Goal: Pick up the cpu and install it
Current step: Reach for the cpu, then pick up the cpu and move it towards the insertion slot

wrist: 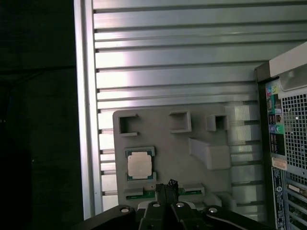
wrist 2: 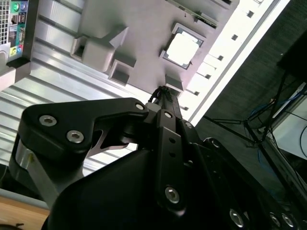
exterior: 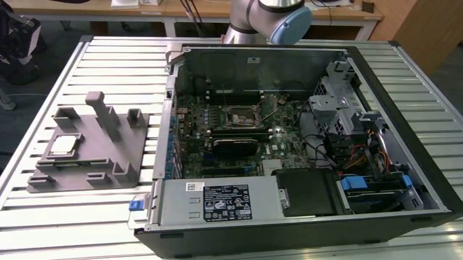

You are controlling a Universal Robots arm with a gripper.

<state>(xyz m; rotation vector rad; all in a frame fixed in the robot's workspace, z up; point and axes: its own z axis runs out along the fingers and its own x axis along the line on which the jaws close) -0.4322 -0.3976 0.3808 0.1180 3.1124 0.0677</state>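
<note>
The cpu (exterior: pixel 64 145), a small square chip with a shiny silver top, lies flat in a recess of the grey fixture block (exterior: pixel 108 162) on the exterior view's left. Both wrist views look down on it from well above: the cpu (wrist 2: pixel 182 49) (wrist: pixel 140 165) sits on the fixture block (wrist 2: pixel 139 28) (wrist: pixel 168 143). My gripper (wrist 2: pixel 162 91) (wrist: pixel 168 184) hangs high over the block's edge, a little to one side of the chip. Its fingertips meet, shut on nothing. The black socket (exterior: pixel 239 115) sits mid-motherboard inside the open computer case (exterior: pixel 405 162).
The fixture block carries several upright posts (exterior: pixel 103 114). The case wall (wrist: pixel 288 143) stands close beside the block. The arm's elbow (exterior: pixel 278 19) is behind the case. A slatted metal table (exterior: pixel 108 59) holds everything; its edge (wrist: pixel 84 96) runs past the block.
</note>
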